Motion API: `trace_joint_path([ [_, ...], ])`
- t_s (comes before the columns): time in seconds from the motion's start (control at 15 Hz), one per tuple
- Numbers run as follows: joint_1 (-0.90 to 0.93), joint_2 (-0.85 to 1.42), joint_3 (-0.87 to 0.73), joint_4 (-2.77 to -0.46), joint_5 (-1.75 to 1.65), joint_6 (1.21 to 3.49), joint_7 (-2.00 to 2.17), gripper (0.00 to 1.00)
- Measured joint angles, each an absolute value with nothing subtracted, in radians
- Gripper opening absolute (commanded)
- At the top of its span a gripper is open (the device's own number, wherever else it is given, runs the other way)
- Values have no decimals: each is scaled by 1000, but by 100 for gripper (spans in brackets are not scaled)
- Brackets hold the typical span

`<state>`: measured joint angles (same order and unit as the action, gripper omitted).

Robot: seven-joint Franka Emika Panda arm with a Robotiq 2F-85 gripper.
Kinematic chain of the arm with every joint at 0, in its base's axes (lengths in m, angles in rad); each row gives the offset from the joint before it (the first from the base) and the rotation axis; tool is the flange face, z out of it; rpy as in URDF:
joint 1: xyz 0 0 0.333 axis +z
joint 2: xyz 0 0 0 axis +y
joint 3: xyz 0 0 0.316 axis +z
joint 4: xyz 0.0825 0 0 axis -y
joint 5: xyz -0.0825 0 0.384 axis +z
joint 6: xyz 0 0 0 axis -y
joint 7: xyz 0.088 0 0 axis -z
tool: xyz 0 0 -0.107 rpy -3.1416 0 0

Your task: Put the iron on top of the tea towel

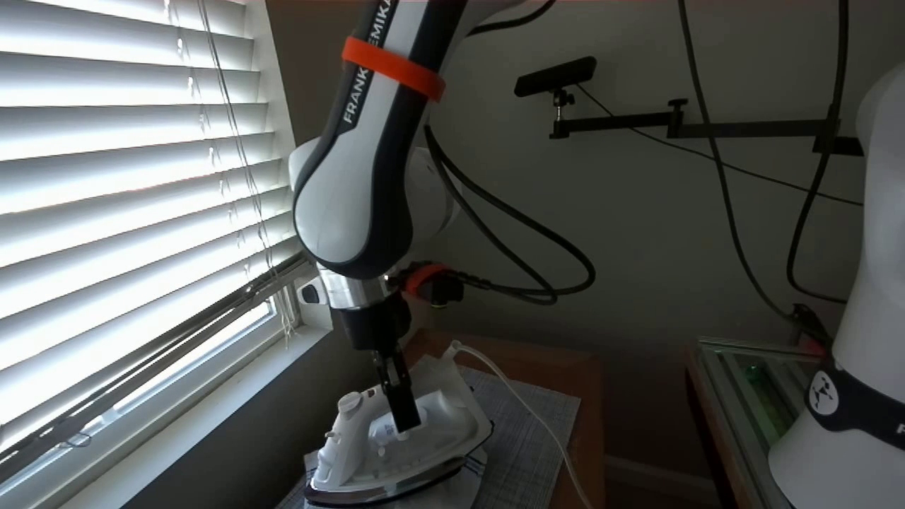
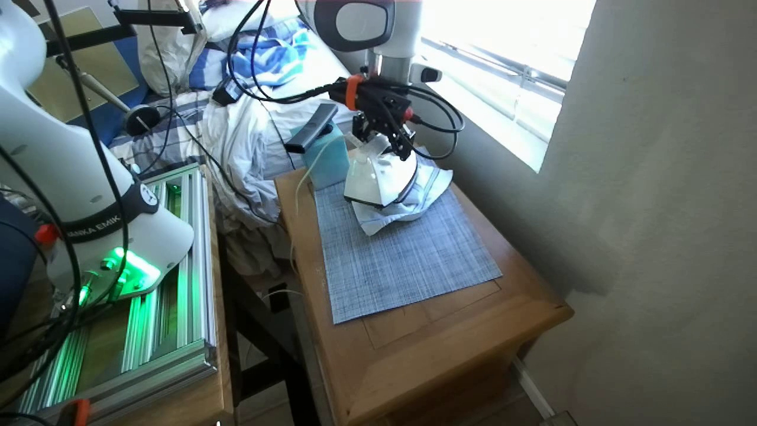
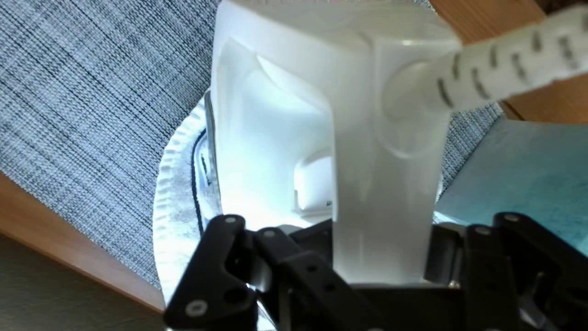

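Iron [image 2: 380,176]: sole down, on the tea towel [image 2: 414,204] as far as both exterior views show; whether its weight is fully settled is hidden.
Tea towel: rumpled beneath, showing from 3 to 6 o'clock of the iron in an exterior view and hardly at all near 9, so the heel may overhang there. An uneven fold could let the iron rock once freed.
End effector [image 3: 379,253]: clasping the iron's handle [image 3: 383,207], a jaw against either side, one reaching into the gap below. Letting go before the sole is flat might tip the iron; a sideways exit could hook the handle and drag iron and cloth.
Cord [image 3: 500,69]: leaves toward 2 o'clock in the wrist view; any pull from where it runs to the edge of the worktop [image 2: 449,349], at 8 o'clock in an exterior view, could swing the heel round.
Blue box [image 2: 331,165]: just beside the iron, at 9 to 10 o'clock there; a wide retreat that way might knock it.
Mat [image 2: 408,260]: under the towel, spreading toward 5 o'clock; it might slide too.
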<state>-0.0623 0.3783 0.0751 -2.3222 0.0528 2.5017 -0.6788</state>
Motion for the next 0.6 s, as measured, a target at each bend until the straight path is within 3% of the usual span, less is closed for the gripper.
trace_joint_path([
  [0.6,-95,456,122,-2312,55,2506,-748,0],
])
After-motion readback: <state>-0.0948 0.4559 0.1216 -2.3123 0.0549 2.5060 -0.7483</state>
